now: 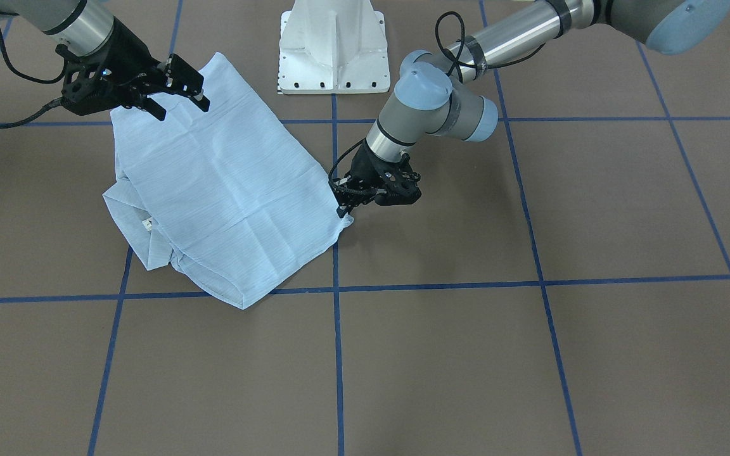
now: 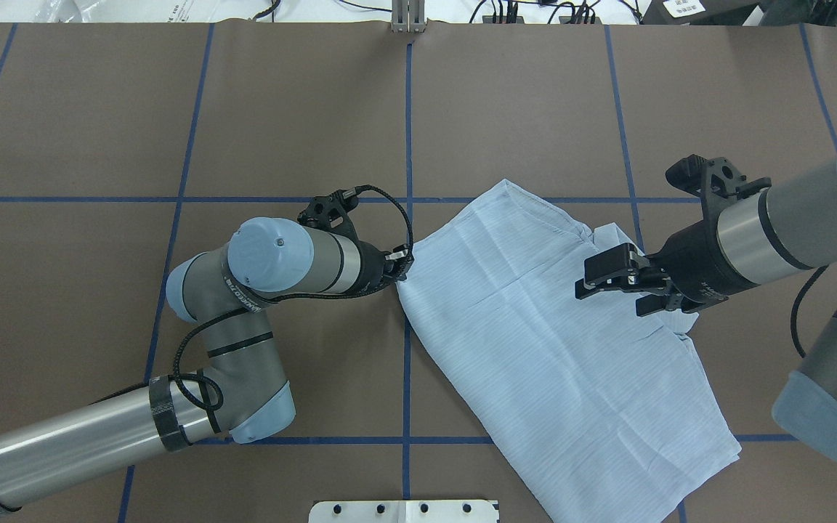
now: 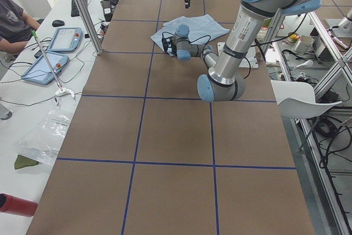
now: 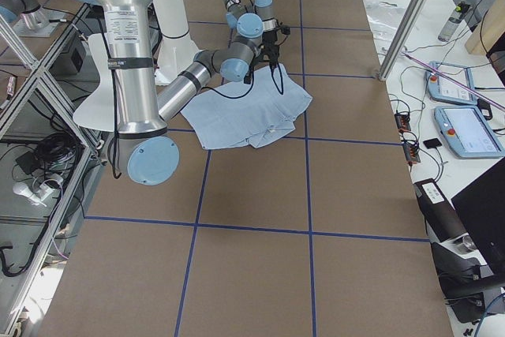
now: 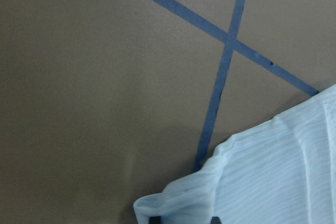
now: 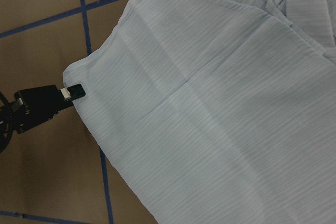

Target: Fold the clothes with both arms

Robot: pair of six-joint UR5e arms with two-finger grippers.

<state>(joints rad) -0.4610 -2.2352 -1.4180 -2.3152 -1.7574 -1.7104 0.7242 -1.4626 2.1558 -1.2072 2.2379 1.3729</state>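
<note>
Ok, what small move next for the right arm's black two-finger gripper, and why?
Probably lower the right gripper onto the edge of the thin pale blue striped shirt and close: it hangs open above the cloth, while the left gripper sits at another corner.

I have wide bare table (image 2: 99, 109) on my left arm's side and along the far edge; the shirt (image 2: 549, 327) covers right of centre, the right gripper (image 2: 609, 299) hangs spread over it, the left gripper (image 2: 400, 267) sits at its corner, the white pedestal base (image 2: 404, 511) blocks the near middle
</note>
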